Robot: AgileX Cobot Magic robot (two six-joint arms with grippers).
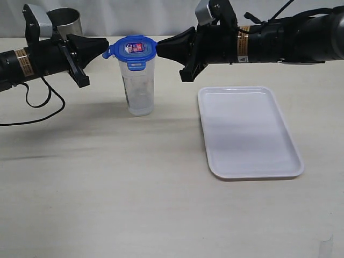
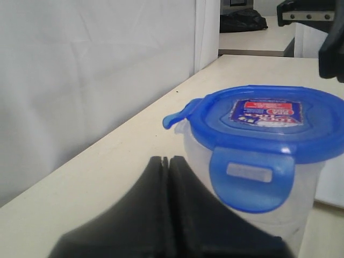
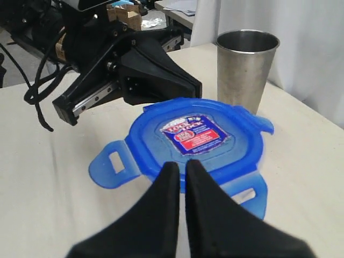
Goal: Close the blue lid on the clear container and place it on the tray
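I work over a pale wood-grain table, evenly lit, with only soft shadows on it. Beside my left gripper a white curtain hangs along the table's edge. Far ahead of that gripper, past the curtain's end, a second tabletop carries a dark bag. Well beyond my right gripper sit cardboard boxes.

Left arm: level, reaching inward. Left pincer: jaws pressed together. Right arm: level, reaching inward. Right pincer: jaws pressed together, tip facing its counterpart.
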